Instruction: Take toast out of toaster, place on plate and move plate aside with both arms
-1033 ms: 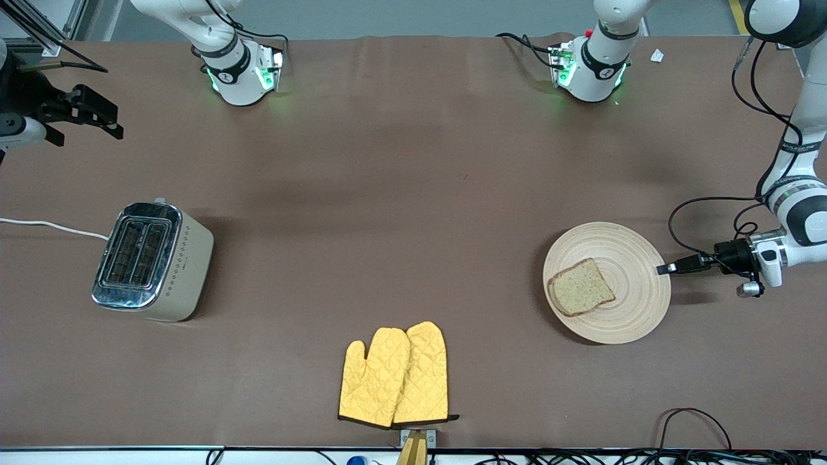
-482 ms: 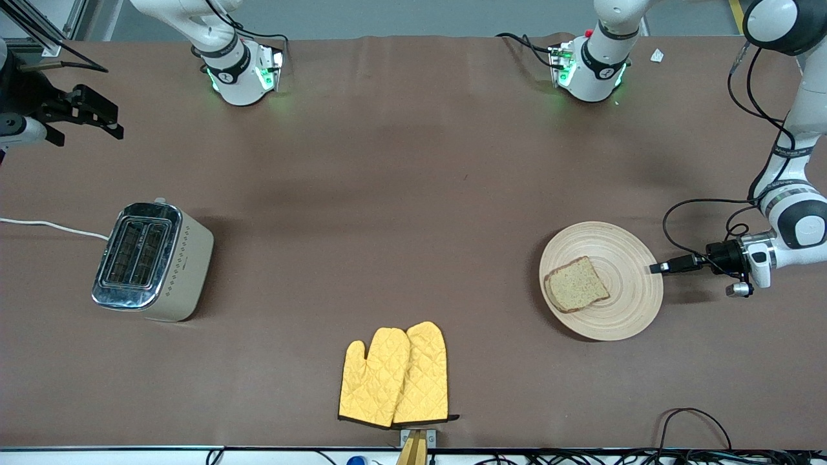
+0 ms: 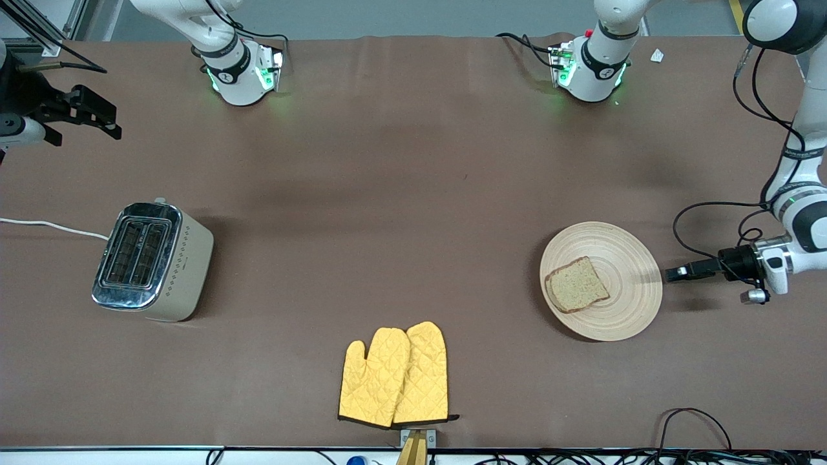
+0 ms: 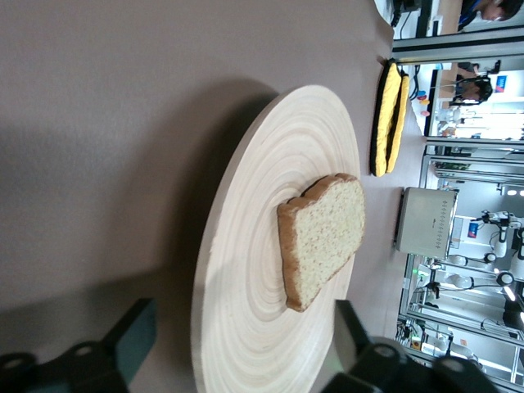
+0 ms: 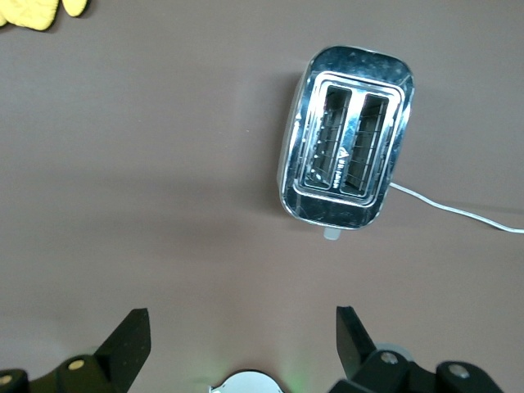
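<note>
The pale wood plate [image 3: 630, 258] lies on the table toward the left arm's end, with the toast [image 3: 577, 292] on it, on the part toward the right arm's end. My left gripper [image 3: 669, 274] is low beside the plate's rim, just clear of it. In the left wrist view the left gripper [image 4: 241, 326] is open, with the plate [image 4: 246, 270] edge between its spread fingers [image 4: 135, 336] and the toast [image 4: 323, 237] farther in. My right gripper [image 3: 115, 123] waits open and empty above the table at the right arm's end; it also shows in the right wrist view [image 5: 239, 319].
A silver toaster [image 3: 152, 261] with a white cord [image 3: 45, 226] stands toward the right arm's end; it also shows in the right wrist view [image 5: 348, 135]. Two yellow oven mitts [image 3: 394, 374] lie near the front edge. Black cables [image 3: 704, 213] hang by the left arm.
The plate with the toast slid a little toward the right arm's end. The left gripper then drew back off the plate's rim. The right arm has not moved.
</note>
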Controlling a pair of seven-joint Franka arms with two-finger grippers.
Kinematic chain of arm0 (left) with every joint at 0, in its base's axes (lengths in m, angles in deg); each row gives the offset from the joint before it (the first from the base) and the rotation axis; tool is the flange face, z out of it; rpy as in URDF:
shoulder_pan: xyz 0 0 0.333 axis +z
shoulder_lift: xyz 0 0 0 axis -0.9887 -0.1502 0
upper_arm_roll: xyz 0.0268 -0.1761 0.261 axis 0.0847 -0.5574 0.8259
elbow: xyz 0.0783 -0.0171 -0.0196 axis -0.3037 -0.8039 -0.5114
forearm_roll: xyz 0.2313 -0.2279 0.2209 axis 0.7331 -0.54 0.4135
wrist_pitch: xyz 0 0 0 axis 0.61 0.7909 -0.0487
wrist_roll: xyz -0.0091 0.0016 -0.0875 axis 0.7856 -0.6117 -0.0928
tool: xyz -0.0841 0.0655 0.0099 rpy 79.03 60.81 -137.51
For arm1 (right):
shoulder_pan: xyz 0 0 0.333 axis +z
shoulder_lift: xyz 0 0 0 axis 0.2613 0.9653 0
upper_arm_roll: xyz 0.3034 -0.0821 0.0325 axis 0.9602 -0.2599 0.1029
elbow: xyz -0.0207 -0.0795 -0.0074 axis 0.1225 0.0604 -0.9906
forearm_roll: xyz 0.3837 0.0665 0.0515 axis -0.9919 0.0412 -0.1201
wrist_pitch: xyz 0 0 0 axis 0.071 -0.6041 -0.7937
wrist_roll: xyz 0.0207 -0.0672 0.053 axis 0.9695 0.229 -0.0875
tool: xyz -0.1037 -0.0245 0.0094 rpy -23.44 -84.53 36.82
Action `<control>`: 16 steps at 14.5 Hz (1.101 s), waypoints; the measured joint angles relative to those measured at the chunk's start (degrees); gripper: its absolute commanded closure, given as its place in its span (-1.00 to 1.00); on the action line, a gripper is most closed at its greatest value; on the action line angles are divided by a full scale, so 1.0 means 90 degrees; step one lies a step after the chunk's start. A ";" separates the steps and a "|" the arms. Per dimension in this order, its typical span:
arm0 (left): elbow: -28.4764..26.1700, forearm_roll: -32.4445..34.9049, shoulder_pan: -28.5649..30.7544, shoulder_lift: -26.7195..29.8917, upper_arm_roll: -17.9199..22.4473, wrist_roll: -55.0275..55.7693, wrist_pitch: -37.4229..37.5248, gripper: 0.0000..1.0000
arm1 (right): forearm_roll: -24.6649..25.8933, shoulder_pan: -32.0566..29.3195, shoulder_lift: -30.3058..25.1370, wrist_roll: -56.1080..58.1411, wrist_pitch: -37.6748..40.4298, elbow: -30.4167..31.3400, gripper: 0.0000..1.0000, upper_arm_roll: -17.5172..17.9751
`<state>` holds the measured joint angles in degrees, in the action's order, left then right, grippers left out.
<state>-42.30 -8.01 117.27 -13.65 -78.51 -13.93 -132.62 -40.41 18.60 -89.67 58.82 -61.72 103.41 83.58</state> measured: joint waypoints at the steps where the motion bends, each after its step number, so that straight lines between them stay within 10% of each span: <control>1: 0.0244 0.0149 -0.0024 0.0005 -0.0039 0.0297 0.0081 -1.00 | 0.0027 -0.0021 0.0000 0.0000 0.0018 0.0000 -1.00 -0.0029; 16: 0.1454 0.3625 -0.2191 0.2305 -0.0228 0.5259 0.0651 -1.00 | 0.0076 -0.0290 0.0010 0.0001 0.0051 0.0007 -1.00 -0.0103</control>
<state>-29.21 24.62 97.55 7.09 -80.56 33.40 -126.76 -39.73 15.99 -89.58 58.83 -61.27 103.48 82.66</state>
